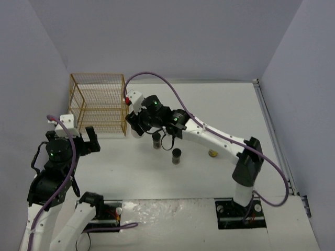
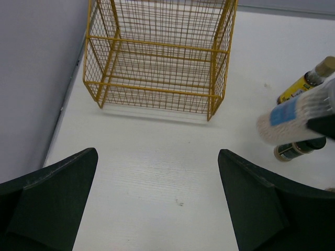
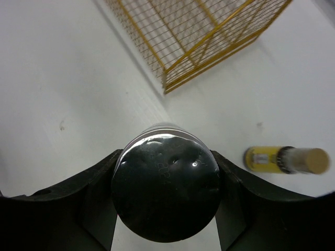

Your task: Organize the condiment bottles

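Right claw (image 3: pixel 166 157) clamped on a blue-labelled jar (image 2: pixel 285 117), held just right of the yellow wire rack (image 1: pixel 98 104), left claw (image 2: pixel 157 153) spread wide at near left, dark jar (image 1: pixel 156 140), second dark jar (image 1: pixel 177 156) and yellow bottle (image 3: pixel 267 158) on the table (image 1: pixel 220 104)

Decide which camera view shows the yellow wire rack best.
Left wrist view: the yellow wire rack is large, its shelves clear. Top external shows the rack small; right wrist catches only part of the rack.
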You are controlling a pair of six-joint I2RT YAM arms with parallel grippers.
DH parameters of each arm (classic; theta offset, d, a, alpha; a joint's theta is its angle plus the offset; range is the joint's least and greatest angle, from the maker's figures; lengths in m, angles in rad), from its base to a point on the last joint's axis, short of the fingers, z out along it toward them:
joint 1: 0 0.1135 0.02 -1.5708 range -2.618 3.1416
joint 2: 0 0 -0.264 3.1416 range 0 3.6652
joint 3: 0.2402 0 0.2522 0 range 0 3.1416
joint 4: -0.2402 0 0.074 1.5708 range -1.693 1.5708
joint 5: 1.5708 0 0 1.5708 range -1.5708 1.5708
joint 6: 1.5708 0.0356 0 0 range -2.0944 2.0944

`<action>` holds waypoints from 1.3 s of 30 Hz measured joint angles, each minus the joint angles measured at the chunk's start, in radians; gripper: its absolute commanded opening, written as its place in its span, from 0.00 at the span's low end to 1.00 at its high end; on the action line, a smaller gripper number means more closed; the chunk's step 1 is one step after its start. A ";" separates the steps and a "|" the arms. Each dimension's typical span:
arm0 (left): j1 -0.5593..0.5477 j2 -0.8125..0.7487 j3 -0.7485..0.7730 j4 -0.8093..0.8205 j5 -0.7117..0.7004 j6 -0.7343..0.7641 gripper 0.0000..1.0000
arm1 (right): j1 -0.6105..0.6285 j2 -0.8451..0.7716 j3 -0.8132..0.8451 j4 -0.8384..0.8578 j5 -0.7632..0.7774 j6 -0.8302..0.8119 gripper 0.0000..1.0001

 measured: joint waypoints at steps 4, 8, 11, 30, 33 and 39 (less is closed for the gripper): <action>0.000 -0.026 0.045 -0.038 -0.026 0.004 0.97 | 0.037 0.134 0.002 0.003 -0.058 -0.005 0.00; 0.000 -0.028 0.050 -0.072 -0.032 0.004 0.97 | 0.062 0.239 0.023 0.017 -0.073 -0.016 0.04; 0.000 -0.027 0.049 -0.091 -0.026 0.004 0.97 | 0.067 0.274 0.032 0.043 -0.079 -0.021 0.15; 0.000 0.043 0.031 -0.095 0.095 -0.034 0.97 | 0.074 0.133 -0.061 0.077 -0.082 -0.039 1.00; 0.000 0.085 0.038 -0.094 0.125 -0.038 0.97 | 0.075 -0.003 -0.110 0.077 -0.047 -0.049 1.00; 0.000 0.217 0.071 -0.073 0.219 -0.029 0.97 | 0.067 -0.361 -0.273 0.058 0.130 -0.053 1.00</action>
